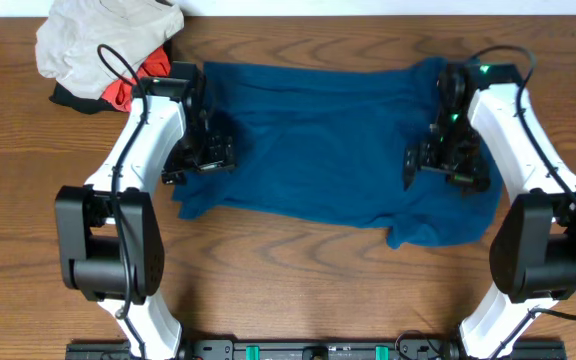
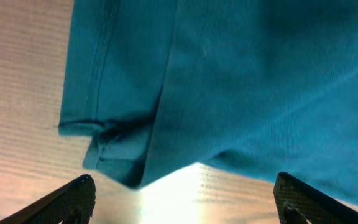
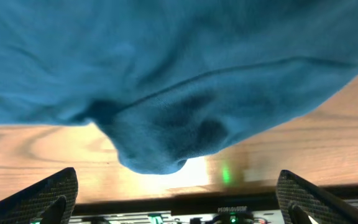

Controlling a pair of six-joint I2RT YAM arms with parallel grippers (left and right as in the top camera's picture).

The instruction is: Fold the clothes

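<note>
A blue garment (image 1: 323, 150) lies spread across the wooden table, wrinkled at its front right corner. My left gripper (image 1: 196, 160) hovers over its left edge, open and empty; in the left wrist view the hemmed edge and a folded corner (image 2: 114, 146) lie just ahead of the open fingers (image 2: 185, 199). My right gripper (image 1: 446, 160) hovers over the garment's right side, open and empty; in the right wrist view a bunched lobe of blue cloth (image 3: 160, 140) lies ahead of the spread fingers (image 3: 179, 199).
A pile of other clothes (image 1: 108, 45), grey-white with red and black pieces, sits at the table's back left corner. Bare wood runs along the front of the table (image 1: 298, 290). The robot base rail (image 1: 308, 350) lies at the front edge.
</note>
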